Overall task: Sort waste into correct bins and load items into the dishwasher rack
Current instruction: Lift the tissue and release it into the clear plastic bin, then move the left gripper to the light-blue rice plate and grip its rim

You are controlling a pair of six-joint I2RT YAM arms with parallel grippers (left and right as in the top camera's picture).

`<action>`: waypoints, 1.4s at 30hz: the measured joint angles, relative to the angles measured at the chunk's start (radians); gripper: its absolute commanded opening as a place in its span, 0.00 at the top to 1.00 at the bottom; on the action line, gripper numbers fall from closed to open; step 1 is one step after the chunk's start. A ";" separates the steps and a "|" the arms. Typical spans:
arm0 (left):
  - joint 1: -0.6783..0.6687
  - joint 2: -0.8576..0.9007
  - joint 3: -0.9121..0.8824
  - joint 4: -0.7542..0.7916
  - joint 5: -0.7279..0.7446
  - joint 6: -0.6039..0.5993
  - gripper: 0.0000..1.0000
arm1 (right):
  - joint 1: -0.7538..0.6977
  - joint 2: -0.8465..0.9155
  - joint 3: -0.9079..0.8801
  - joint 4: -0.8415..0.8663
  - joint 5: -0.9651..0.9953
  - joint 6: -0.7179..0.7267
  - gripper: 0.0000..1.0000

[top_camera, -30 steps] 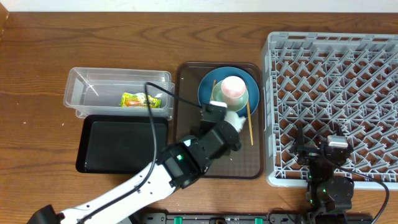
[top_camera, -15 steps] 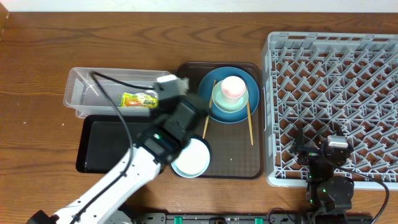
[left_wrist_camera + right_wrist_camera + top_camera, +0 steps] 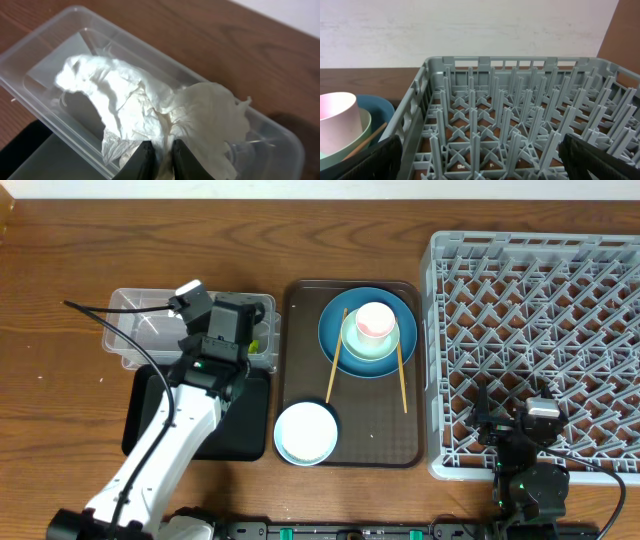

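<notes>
Left gripper (image 3: 160,150) pinches 1 tissue (image 3: 135,105) over 1 clear tub (image 3: 47,62); right gripper (image 3: 480,160) gapes wide. 2 chopsticks (image 3: 334,370) flank 1 bowl (image 3: 352,345) holding 1 cup (image 3: 374,320).

I am hanging the tissue (image 3: 150,110) from my left hand (image 3: 160,152) over the tub (image 3: 130,320), which is sitting behind the shallow tray (image 3: 150,420). Right of them the serving tray (image 3: 375,440) is carrying plate (image 3: 326,326), bowl (image 3: 370,351) and cup (image 3: 375,320) stacked, chopsticks (image 3: 402,380) flanking, dish (image 3: 306,432) in front. The rack (image 3: 540,330) is standing farthest right.
</notes>
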 measured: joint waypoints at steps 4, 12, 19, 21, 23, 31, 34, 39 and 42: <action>0.016 0.020 0.000 0.000 0.026 0.016 0.41 | 0.000 0.000 0.000 0.000 0.000 0.000 0.01; 0.016 0.019 0.000 0.000 0.063 0.020 0.28 | 0.000 0.000 0.000 0.000 0.000 0.000 0.01; 0.016 -0.081 0.000 -0.090 0.364 0.044 0.29 | 0.000 0.000 0.000 0.000 0.000 0.000 0.01; 0.016 -0.128 0.000 -0.124 0.479 0.045 0.29 | 0.000 0.000 0.000 0.000 0.000 0.000 0.01; 0.016 -0.167 0.000 -0.153 0.599 0.045 0.33 | 0.000 0.000 0.000 0.000 0.000 0.000 0.01; -0.009 -0.211 0.000 -0.331 0.952 0.047 0.54 | 0.000 0.000 0.000 0.000 0.000 0.000 0.01; -0.062 -0.207 0.000 -0.398 0.996 0.047 0.55 | 0.000 0.000 0.000 0.000 0.000 0.000 0.01; -0.196 -0.182 -0.003 -0.415 1.011 0.046 0.58 | 0.000 0.000 0.000 0.000 0.000 0.000 0.01; -0.284 -0.161 -0.003 -0.415 0.972 0.035 0.58 | 0.000 0.000 0.000 0.000 0.000 0.000 0.01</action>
